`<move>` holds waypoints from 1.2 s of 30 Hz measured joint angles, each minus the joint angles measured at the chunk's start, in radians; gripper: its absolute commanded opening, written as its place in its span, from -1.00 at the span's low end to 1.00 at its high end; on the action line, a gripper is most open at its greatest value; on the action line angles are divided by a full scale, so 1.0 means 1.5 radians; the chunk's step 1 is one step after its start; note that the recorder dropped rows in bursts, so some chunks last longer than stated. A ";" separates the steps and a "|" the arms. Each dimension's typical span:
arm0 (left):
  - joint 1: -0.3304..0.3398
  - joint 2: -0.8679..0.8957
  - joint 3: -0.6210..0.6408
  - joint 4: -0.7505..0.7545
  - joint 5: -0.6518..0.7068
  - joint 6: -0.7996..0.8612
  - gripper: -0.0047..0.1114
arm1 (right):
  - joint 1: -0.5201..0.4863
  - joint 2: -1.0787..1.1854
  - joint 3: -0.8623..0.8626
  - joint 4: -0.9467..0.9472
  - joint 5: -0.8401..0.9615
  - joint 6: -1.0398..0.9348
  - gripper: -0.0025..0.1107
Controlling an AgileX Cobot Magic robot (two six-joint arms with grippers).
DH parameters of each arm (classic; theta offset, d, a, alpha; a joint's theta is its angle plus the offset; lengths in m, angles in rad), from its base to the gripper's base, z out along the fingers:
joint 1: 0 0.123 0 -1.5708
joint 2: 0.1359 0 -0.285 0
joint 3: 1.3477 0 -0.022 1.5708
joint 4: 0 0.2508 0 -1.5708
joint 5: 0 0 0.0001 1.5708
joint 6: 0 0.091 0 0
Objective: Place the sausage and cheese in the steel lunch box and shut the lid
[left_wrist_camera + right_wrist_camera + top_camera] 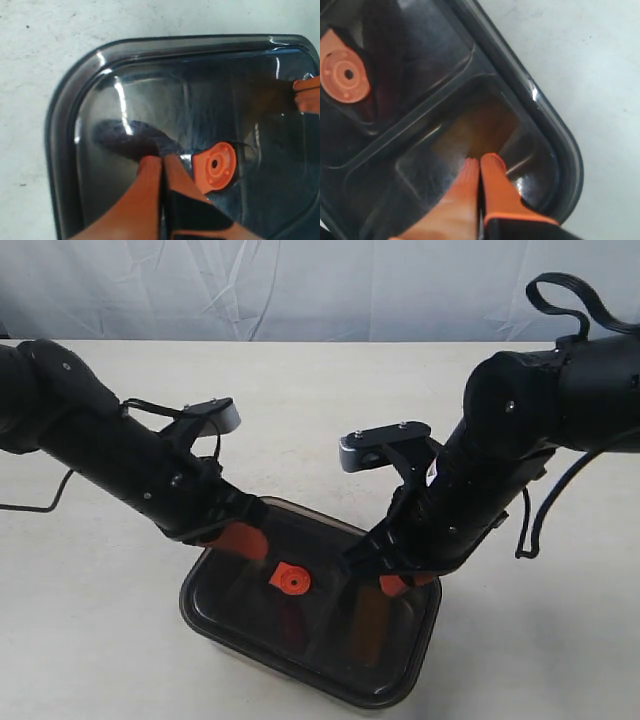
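On the pale table (100,640), near its front edge, we find the steel lunch box (125,100) with the lid (330,640) laid over it, orange valve tab (291,580) at centre. Through the smoky plastic we note a yellow-brown patch in the smaller compartment, which we take to be the cheese (480,127), and a dim reddish shape under the valve in the larger compartment, probably the sausage (290,623); the tint prevents a firm reading of the latter.

The left gripper (240,538) has its fingers pressed together, nothing between them, its tips on the lid just beside the valve. The right gripper (395,583) is likewise pressed together and empty, its tips on the lid above the cheese compartment.

We judge loading complete and closing in its final stage: the lid sits square on the box, but we cannot confirm from these views that its edge is seated all round. What is left appears to be pressing it home and lifting both arms clear.

Nothing else lies on the table near the box. The only obstruction is the arms themselves, which cover the lid's far corners.
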 measured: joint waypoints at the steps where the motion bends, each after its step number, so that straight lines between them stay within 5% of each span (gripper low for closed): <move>1: 0.000 0.004 0.000 -0.006 0.009 0.000 -0.92 | 0.000 0.000 -0.001 0.004 0.002 0.001 -0.97; 10: -0.001 -0.018 -0.017 0.023 0.047 0.004 -0.92 | 0.000 -0.042 -0.001 0.004 -0.025 0.001 -0.97; 14: -0.001 -0.141 -0.032 0.054 0.032 -0.002 -0.92 | 0.000 -0.149 -0.001 -0.039 -0.030 0.056 -0.97; 16: -0.001 -0.222 -0.032 0.123 0.028 -0.053 -0.92 | 0.000 -0.209 -0.001 -0.140 -0.028 0.153 -0.97; 20: -0.001 -0.422 -0.032 0.426 0.024 -0.318 -0.92 | 0.000 -0.316 -0.001 -0.456 0.115 0.411 -0.97; 22: -0.001 -0.523 -0.032 0.481 0.036 -0.373 -0.92 | 0.000 -0.369 0.004 -0.511 0.164 0.445 -0.97; 28: -0.001 -0.794 -0.032 0.472 0.147 -0.398 -0.92 | 0.000 -0.535 0.004 -0.534 0.287 0.460 -0.97; 36: -0.001 -0.933 -0.032 0.446 0.199 -0.406 -0.92 | 0.000 -0.592 0.004 -0.531 0.312 0.460 -0.97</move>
